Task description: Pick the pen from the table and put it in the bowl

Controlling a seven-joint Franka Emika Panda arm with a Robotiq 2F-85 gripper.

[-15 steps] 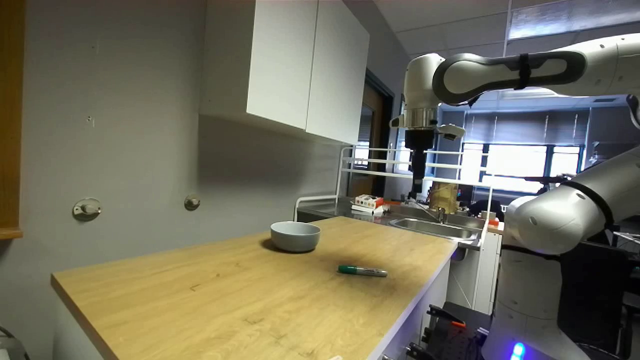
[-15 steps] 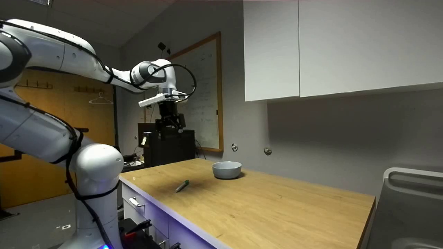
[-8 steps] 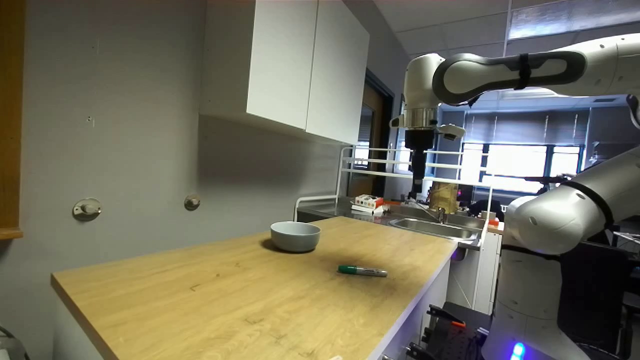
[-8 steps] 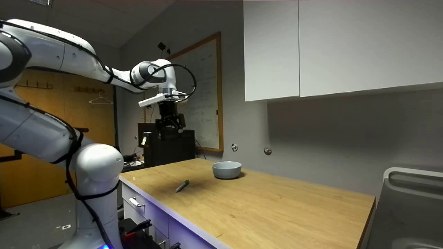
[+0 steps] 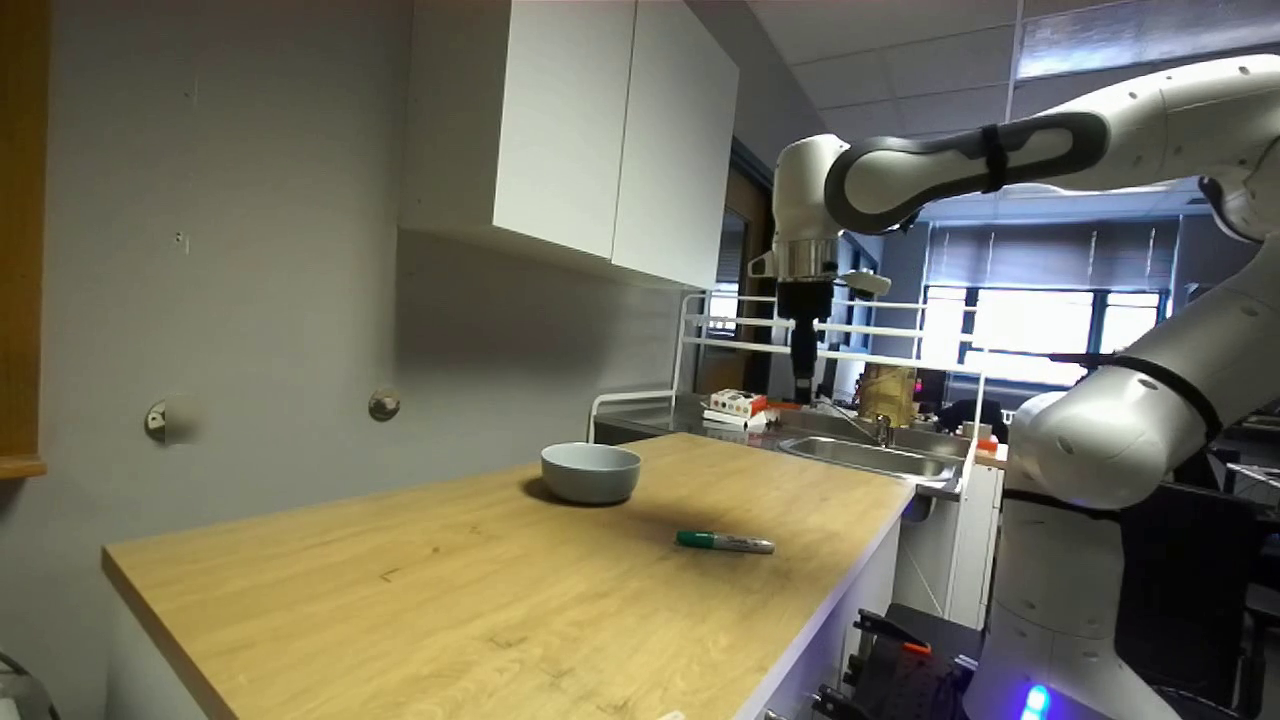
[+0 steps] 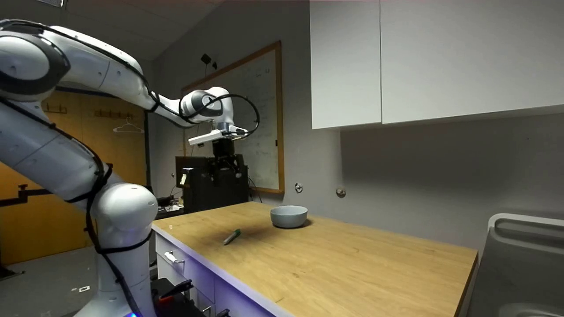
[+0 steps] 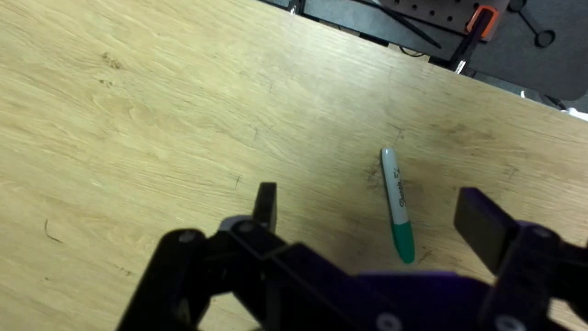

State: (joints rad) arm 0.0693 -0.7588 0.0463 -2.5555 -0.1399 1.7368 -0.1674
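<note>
The pen is a grey marker with a green cap [image 5: 725, 542], lying on the light wooden table [image 5: 450, 600]. It also shows in an exterior view [image 6: 231, 237] and in the wrist view [image 7: 397, 197]. The pale grey bowl [image 5: 590, 487] stands upright near the wall, apart from the pen, and shows in both exterior views [image 6: 288, 219]; it is out of the wrist view. My gripper [image 5: 803, 392] points down, high above the table. In the wrist view the gripper [image 7: 369, 202] is open and empty, with the pen far below between its fingers, nearer the right finger.
A white cabinet [image 5: 570, 140] hangs on the wall above the table. A white rack frame [image 5: 640, 398] and a steel sink [image 5: 870, 458] lie beyond the table's end. Clamps [image 7: 480, 25] and a dark platform sit past the table edge beside the robot base.
My arm held still at first, then the gripper moved lower and out over the table, to the left in an exterior view. The pen and bowl have not moved.
</note>
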